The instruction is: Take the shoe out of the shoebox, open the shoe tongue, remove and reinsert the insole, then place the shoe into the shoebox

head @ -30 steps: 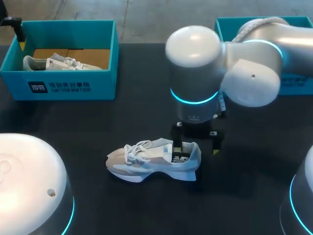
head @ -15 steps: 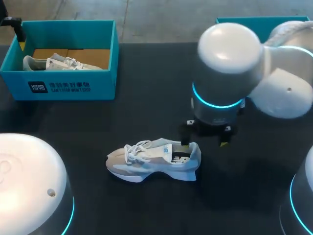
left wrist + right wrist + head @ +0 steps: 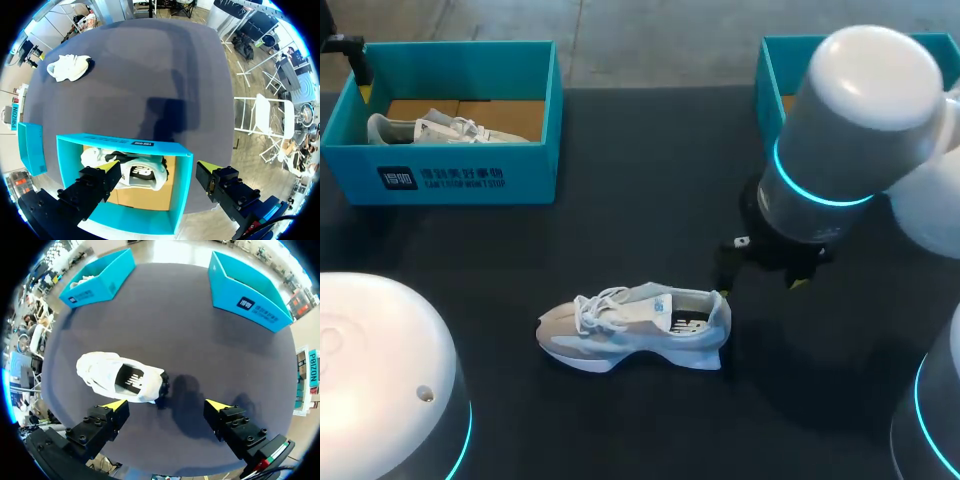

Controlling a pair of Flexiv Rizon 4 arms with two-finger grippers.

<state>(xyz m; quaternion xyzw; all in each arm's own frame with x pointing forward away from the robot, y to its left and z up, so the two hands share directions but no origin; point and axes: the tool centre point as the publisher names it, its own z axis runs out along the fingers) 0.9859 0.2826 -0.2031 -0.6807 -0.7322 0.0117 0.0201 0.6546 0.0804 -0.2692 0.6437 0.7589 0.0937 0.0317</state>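
Lying at the lower middle of the frame, the shoe (image 3: 635, 328) is out of the shoebox (image 3: 772, 75); putting it back is not yet done. The right gripper (image 3: 758, 284) beside its heel and the left gripper (image 3: 157, 166) are both spread, empty.

Even, diffuse light falls from overhead onto the dark table (image 3: 620, 240), which looks matte and shows no glare. The white shoe (image 3: 635, 327) reads bright against it and casts only a thin, soft shadow under its sole. The right arm (image 3: 860, 120) carries a pale sheen on its white shell, its cyan ring (image 3: 820, 190) glows, and a faint, broad shadow lies on the table below it. In the right wrist view a soft dark shadow sits just beside the shoe's heel, ahead of the right gripper (image 3: 166, 404). In the left wrist view a soft-edged shadow lies on the table beyond the shoebox (image 3: 125, 222), whose inside is well lit.
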